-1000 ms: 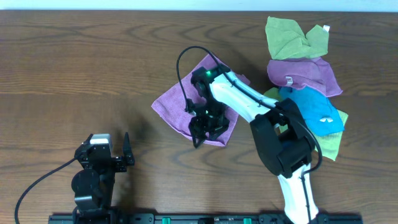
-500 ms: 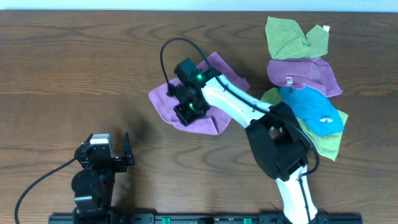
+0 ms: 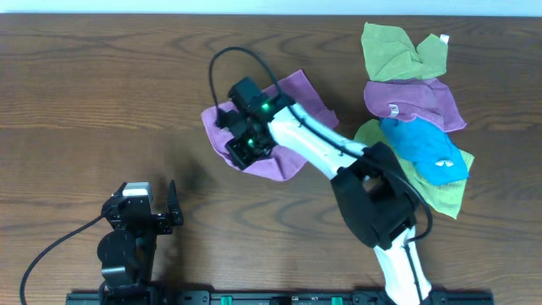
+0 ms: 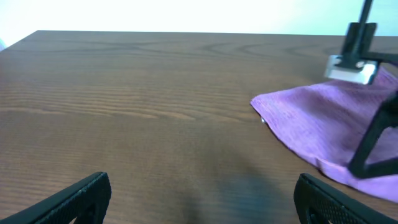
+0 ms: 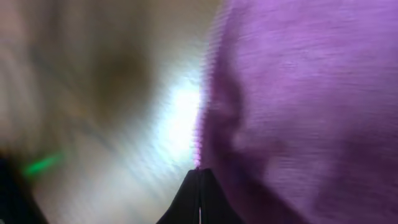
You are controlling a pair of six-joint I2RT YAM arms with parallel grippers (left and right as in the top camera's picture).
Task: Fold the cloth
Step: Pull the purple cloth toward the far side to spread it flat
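Note:
The mauve cloth [image 3: 298, 95] lies on the wooden table, partly doubled over and rumpled under the right arm. It also shows at the right of the left wrist view [image 4: 314, 121] and fills about the right half of the right wrist view [image 5: 298, 93]. My right gripper [image 3: 240, 148] sits over the cloth's left part; in its wrist view the fingers [image 5: 200, 179] are closed together on the cloth's edge. My left gripper [image 3: 152, 206] is open and empty near the front left, well apart from the cloth; its fingertips [image 4: 202, 199] frame bare table.
A pile of other cloths lies at the right: a green one [image 3: 394, 51], a purple one with a white tag [image 3: 419, 103], a blue one [image 3: 428, 152] and another green one [image 3: 449, 196] underneath. The right arm's black cable [image 3: 222, 63] loops above the cloth.
My right gripper has moved up and to the left, carrying the cloth's near edge with it; the cloth has shifted left and bunched. The left arm has not moved.

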